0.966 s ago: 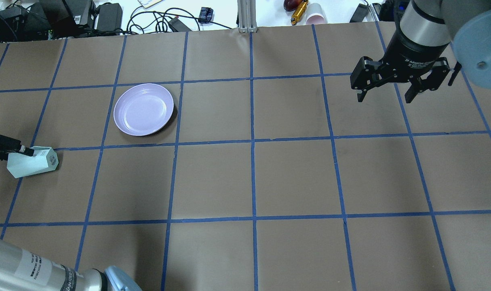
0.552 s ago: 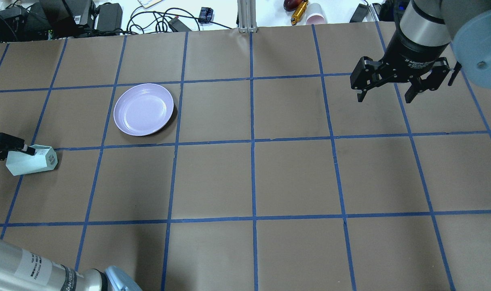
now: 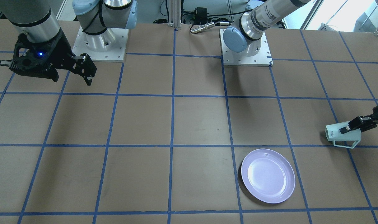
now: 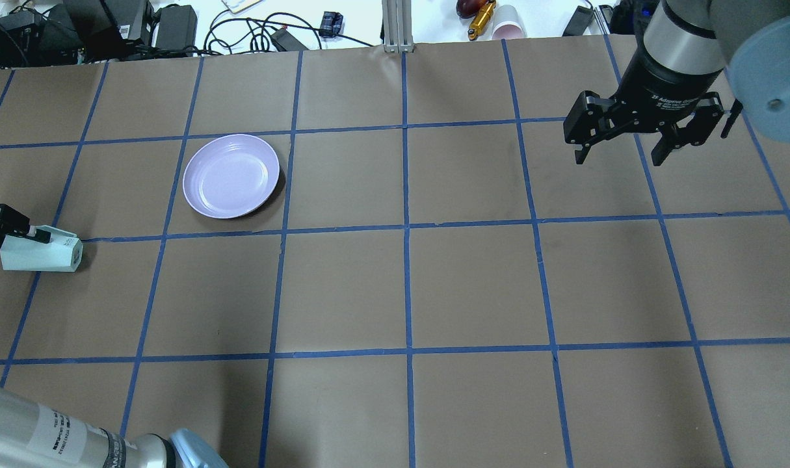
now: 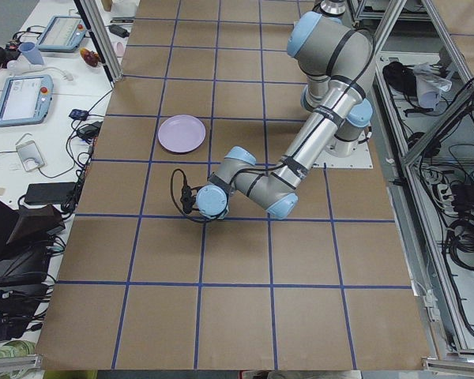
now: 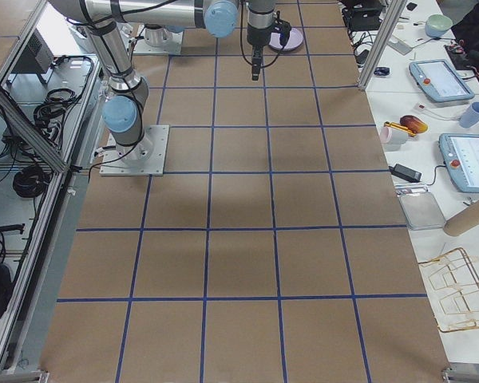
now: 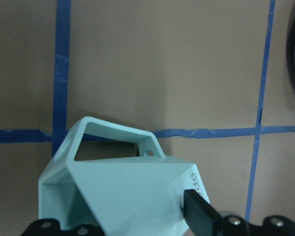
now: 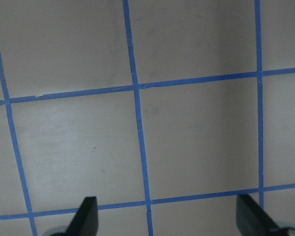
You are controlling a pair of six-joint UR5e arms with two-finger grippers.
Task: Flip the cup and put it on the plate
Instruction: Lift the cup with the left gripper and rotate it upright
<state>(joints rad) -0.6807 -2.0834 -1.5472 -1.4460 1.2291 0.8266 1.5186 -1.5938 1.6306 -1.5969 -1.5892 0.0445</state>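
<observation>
The pale mint-green cup is at the table's far left, on its side, narrow end toward the table's middle. My left gripper is shut on its wide end. In the front-facing view the cup has its open-frame handle toward the camera, and a dark finger lies along its top. The left wrist view shows the cup close up, low over the paper; I cannot tell if it touches. The lavender plate sits empty, to the right of and beyond the cup. My right gripper is open and empty, far right.
Brown paper with a blue tape grid covers the table. Cables, power bricks and small items lie beyond the far edge. The left arm's elbow fills the near left corner. The right wrist view shows only paper and tape.
My left gripper has turned and drawn the cup a little left. The cup was tilted and now lies level. The right arm and the plate have not moved.
</observation>
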